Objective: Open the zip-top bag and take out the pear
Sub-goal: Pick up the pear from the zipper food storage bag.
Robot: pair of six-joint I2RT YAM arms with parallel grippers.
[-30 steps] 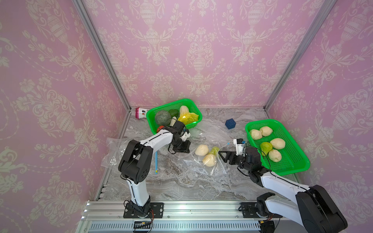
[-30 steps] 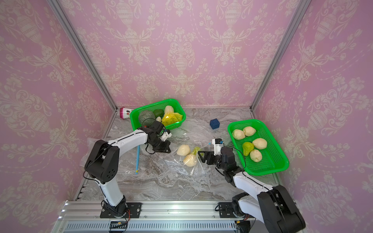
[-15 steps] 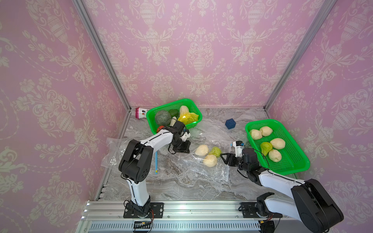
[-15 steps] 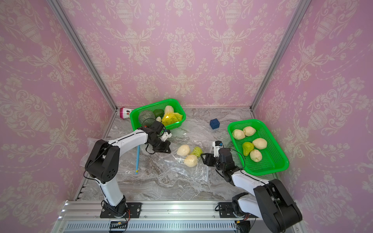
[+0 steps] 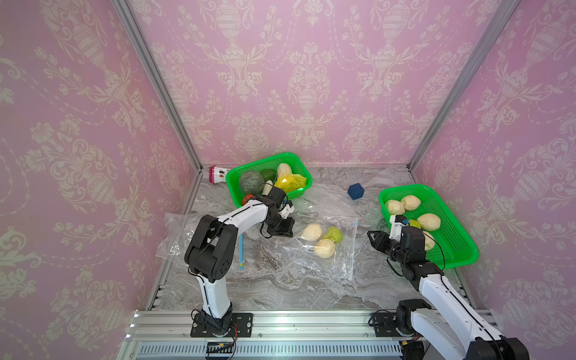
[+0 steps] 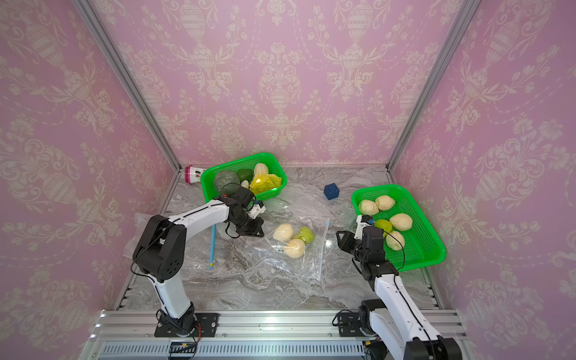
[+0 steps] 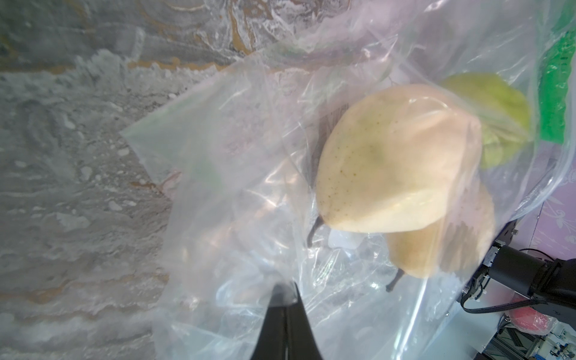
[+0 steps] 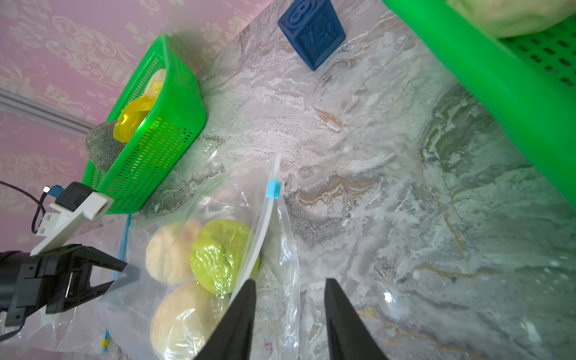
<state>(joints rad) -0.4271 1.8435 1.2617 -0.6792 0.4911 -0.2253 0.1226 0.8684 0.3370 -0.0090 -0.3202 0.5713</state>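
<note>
**Zip-top bag**: clear, lying flat mid-bench, with a blue slider on the zip edge.
**Contents:** two pale pears and one green pear, all inside the bag.
**Left hand**: fingers together, pinching the bag's corner.
**Right hand**: fingers apart and empty, just beside the bag's zip edge, near the green basket.

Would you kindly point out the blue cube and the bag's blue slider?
Blue cube (image 5: 356, 191): in a top view, its middle.
Slider (image 8: 273, 189): right wrist view, its middle.
</note>
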